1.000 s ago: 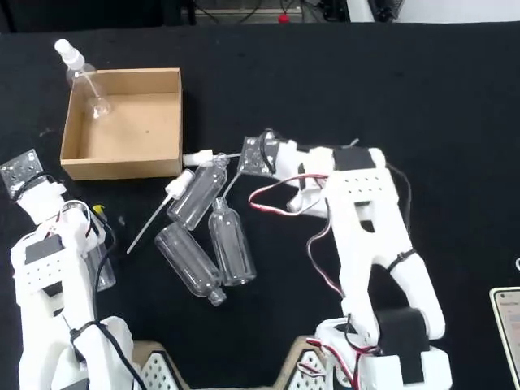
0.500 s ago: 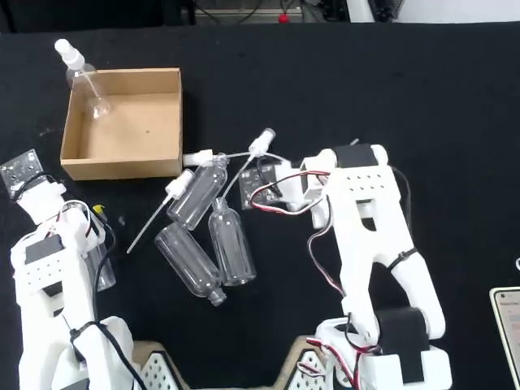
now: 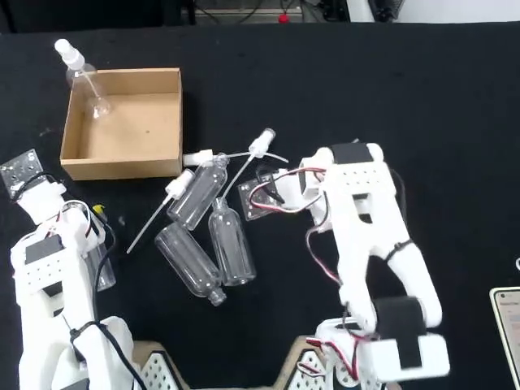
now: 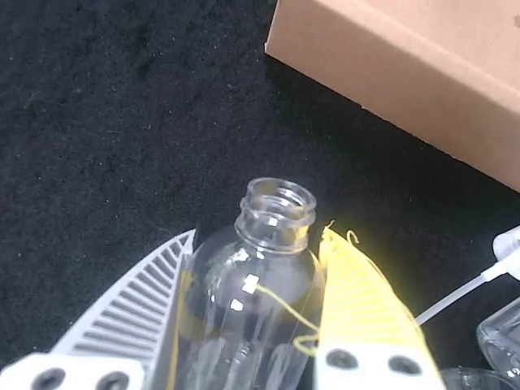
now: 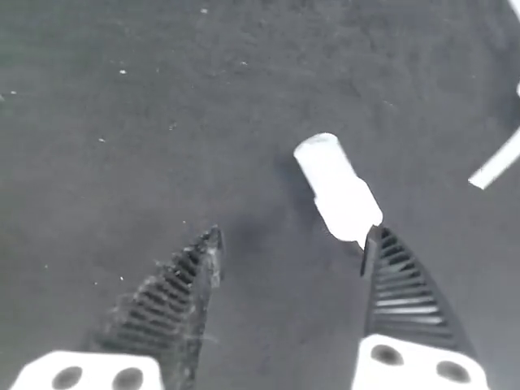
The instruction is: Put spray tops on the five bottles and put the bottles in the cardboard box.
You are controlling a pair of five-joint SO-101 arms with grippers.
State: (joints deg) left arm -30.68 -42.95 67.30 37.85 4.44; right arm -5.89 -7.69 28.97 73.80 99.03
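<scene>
We find the cardboard box at the back left of the table, and a capped bottle is at its back left corner. Just right of the box's front wall, three bottles lie close together: the slanted bottle is nearest the box, and the middle bottle and the front bottle lie before it, side by side. A loose spray top lies behind them. The right gripper is just right of this group, with the spray top close to one fingertip. In front of the box, the left gripper is around an open bottle.
</scene>
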